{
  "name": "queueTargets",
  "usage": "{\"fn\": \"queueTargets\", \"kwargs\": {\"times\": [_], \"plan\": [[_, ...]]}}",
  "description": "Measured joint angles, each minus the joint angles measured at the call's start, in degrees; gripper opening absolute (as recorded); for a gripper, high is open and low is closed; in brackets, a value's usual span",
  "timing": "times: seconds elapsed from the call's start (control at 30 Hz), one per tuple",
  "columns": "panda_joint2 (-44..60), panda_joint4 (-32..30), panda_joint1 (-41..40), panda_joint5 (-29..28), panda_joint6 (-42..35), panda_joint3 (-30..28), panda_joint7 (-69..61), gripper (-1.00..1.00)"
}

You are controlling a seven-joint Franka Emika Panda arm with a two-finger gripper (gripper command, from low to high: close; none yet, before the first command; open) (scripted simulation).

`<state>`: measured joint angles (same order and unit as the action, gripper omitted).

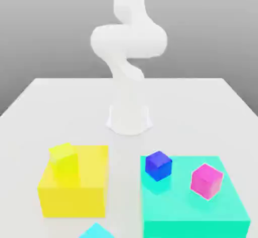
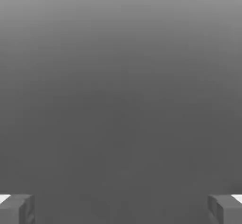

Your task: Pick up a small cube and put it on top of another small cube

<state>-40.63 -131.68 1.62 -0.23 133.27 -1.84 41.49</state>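
Note:
The small light cyan cube [image 1: 96,230] lies on the white table at the front edge of the exterior view, partly cut off by the picture's border. A small dark blue cube [image 1: 158,165] and a small magenta cube [image 1: 206,180] rest on the large turquoise-green block [image 1: 201,217]. A small yellow-green cube [image 1: 64,164] sits on the large yellow block [image 1: 85,191]. In the hand view my gripper [image 2: 121,209] is open, its two grey fingertips [image 2: 16,209] far apart with only plain grey between them.
The white arm's base [image 1: 129,116] stands at the middle of the table [image 1: 201,111], behind both large blocks. The arm's links curl up above it.

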Motion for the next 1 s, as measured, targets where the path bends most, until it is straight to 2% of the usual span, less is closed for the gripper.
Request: {"fn": "queueTargets", "kwargs": {"times": [0.3, 0.53, 0.77, 1.0], "plan": [[18.9, 0.4, 4.7, 1.6, 5.4, -6.5, -17.6, 0.00], [33.5, 0.7, 6.4, 4.9, 9.4, -10.0, -32.6, 0.00], [48.2, 1.0, 4.8, 8.1, 13.3, -9.9, -47.4, 0.00], [62.5, 1.7, 1.5, 8.2, 18.6, -7.9, -58.4, 0.00]]}}
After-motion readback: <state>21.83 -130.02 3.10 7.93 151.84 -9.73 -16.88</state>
